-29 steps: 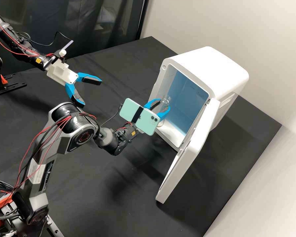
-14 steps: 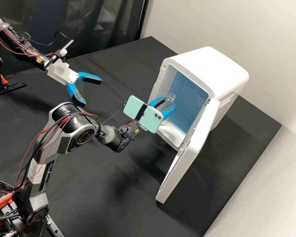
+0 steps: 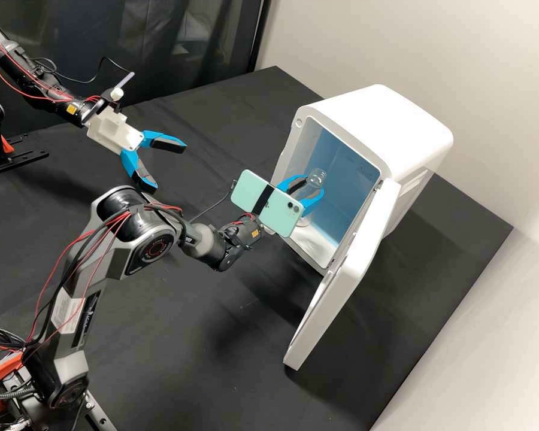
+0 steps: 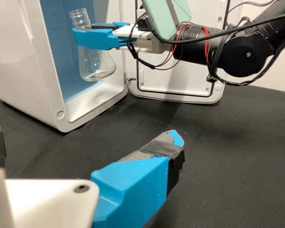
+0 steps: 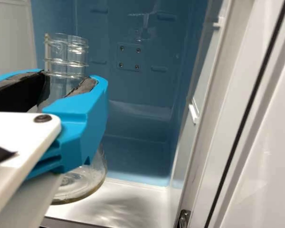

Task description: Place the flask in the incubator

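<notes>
flask: clear glass conical flask, upright, inside the front opening of the incubator, near the hinge-free side wall. In the left wrist view its base looks lifted off the chamber floor.
right gripper: right gripper reaches into the opening. Jaws pinch the flask's neck just below the threaded rim, one blue finger on each side.
incubator: white box-shaped incubator with a light blue interior, standing on the table at its far right. Inner floor is white, back wall has a few screw heads.
door: white incubator door, swung wide open, hanging off the near side, lower corner down at the table.
phone: mint green phone strapped across the right arm's wrist, just outside the opening.
left gripper: left gripper hangs above the table, well apart from the incubator. Jaws spread wide, nothing between them.
table: black cloth-covered table.
</notes>
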